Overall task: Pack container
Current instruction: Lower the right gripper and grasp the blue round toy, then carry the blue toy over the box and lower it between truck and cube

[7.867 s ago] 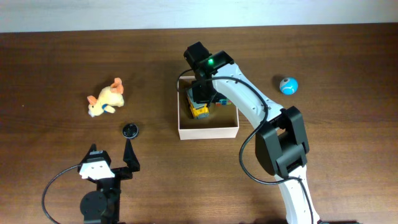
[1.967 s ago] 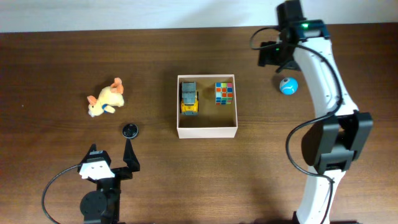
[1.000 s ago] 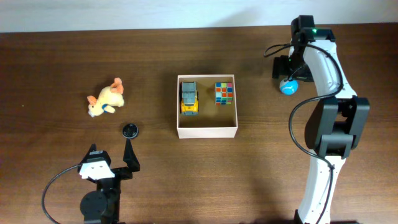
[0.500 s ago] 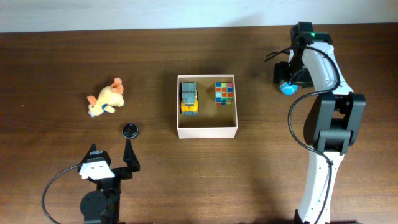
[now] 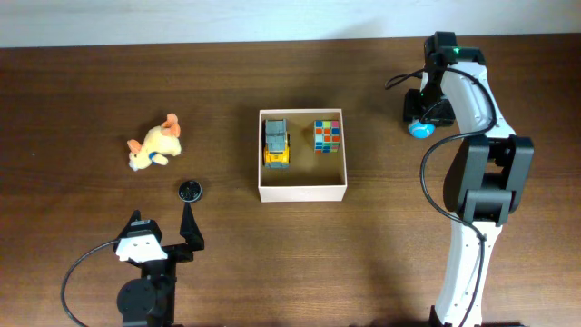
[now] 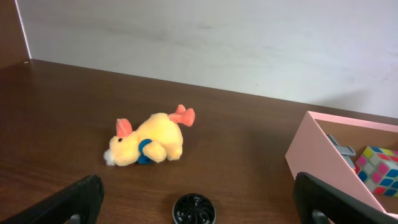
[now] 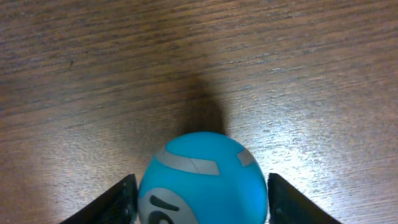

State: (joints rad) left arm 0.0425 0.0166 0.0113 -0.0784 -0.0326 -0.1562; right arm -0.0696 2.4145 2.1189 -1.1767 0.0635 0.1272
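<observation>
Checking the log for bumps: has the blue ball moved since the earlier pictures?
No. The blue ball sits at the same spot right of the container, though the right jaws now straddle it.

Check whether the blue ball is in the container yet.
Out: blue ball rests on the table, between the right gripper's fingers.

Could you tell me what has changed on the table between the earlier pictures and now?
The right gripper left the container, swung right and came down so its fingers flank the blue ball; whether they grip it is unclear. The cube, hidden under the arm earlier, shows beside the toy truck in the container. The plush, black disc and left gripper stayed put.
</observation>
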